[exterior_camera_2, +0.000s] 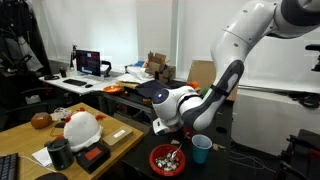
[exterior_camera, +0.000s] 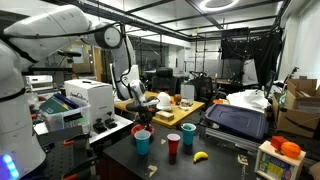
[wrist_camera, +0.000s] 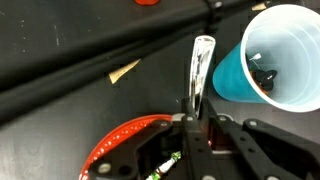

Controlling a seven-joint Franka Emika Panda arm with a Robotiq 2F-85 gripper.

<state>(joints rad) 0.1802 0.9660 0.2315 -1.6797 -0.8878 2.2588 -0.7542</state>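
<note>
A slim shiny metal utensil [wrist_camera: 203, 65] stands upright in the middle of the wrist view. Its lower end is clamped between the closed fingers of the tool [wrist_camera: 197, 120]. The end that shows could be a spoon's handle, though the glare makes that hard to tell. Just right of it stands a light blue plastic cup [wrist_camera: 275, 60], cut off by the frame's right edge, with something dark and unclear inside. At lower left a round red bowl [wrist_camera: 118, 140] on the black table [wrist_camera: 60, 110] is half hidden behind the tool. In an exterior view the tool [exterior_camera_2: 166, 126] hangs over that bowl [exterior_camera_2: 158, 162], and the utensil is too small to make out.
</note>
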